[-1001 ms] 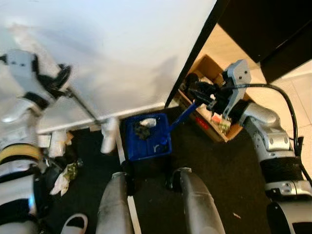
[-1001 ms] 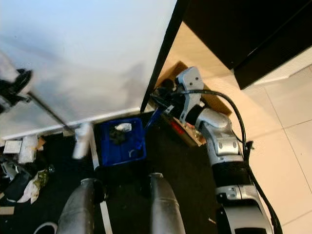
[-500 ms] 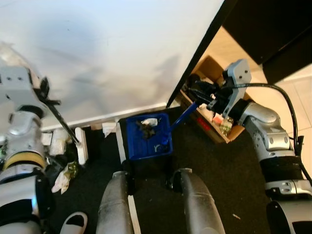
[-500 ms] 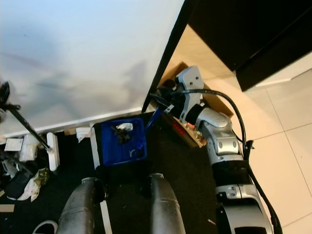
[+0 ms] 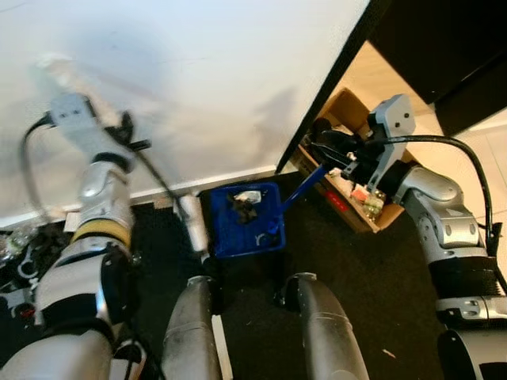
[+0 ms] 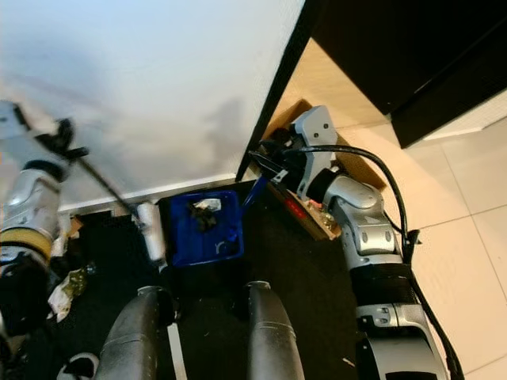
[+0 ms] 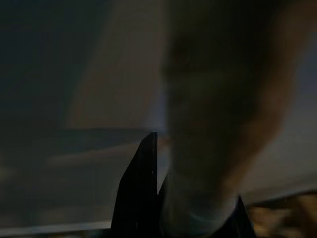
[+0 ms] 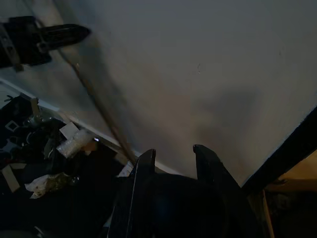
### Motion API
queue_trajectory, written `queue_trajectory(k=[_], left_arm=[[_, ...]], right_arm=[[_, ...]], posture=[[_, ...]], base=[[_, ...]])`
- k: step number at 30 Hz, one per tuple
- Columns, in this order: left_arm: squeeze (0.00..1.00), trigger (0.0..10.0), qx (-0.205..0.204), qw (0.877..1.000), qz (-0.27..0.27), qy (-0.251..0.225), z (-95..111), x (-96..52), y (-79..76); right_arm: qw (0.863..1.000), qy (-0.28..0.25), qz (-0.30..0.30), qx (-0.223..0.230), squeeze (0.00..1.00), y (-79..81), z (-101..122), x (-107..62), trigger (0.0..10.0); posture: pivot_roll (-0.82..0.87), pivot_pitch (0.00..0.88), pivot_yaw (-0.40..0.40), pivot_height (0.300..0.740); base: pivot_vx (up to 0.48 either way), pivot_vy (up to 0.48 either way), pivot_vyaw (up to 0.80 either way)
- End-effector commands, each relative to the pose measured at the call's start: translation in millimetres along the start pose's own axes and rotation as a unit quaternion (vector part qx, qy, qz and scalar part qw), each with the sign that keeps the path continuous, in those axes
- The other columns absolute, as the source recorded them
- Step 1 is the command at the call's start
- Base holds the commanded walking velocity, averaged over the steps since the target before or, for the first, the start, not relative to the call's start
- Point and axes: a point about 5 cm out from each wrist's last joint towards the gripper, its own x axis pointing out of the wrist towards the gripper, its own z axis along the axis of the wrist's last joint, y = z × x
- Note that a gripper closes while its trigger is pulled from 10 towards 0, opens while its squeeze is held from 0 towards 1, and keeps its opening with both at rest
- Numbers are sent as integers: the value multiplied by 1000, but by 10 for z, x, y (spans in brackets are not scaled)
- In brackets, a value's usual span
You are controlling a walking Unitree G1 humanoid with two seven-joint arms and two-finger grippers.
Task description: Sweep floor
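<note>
Dustpan [image 5: 244,220], blue and holding dark debris, sits on the black floor [image 5: 372,277] just ahead of your two legs, its far edge near the white wall [image 5: 206,71]. Your right gripper [image 5: 329,150] has its fingers closed on the dustpan's blue handle [image 5: 301,188], beside a cardboard box [image 5: 348,198]. Your left gripper [image 5: 127,136] clamps the broom [image 5: 170,190], whose pale head [image 5: 192,222] rests just left of the dustpan. Litter [image 6: 67,289] lies further left; pale tile [image 6: 467,237] lies to your right.

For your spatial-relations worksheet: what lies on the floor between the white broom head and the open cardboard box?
In the left eye view, the blue plastic dustpan, holding dark debris, lies between the white broom head and the open cardboard box.
</note>
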Motion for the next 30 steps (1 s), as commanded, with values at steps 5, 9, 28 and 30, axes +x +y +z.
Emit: queue_trajectory(k=[5, 9, 28, 30], left_arm=[[0, 10000, -45, 990, -135, 9, -38, 14, -225], [0, 10000, 16, 985, -170, -10, 297, -81, 32], [0, 10000, 221, 968, 100, 59, 209, -690, 954], [0, 10000, 175, 978, 93, 65, 47, -601, 816]], right_arm=[[994, 47, 38, 89, 0, 188, -369, 18, 10000], [994, 45, 37, 89, 0, 188, -368, 21, 10000], [993, 44, 50, 95, 0, 242, -382, 86, 10000], [993, 43, 50, 94, 0, 236, -364, 82, 10000]], posture=[[-143, 544, -109, 740], [-117, 540, -98, 740], [-112, 547, -126, 740], [-130, 549, -127, 740]], base=[[0, 0, 0], [0, 0, 0], [0, 0, 0], [0, 0, 0]])
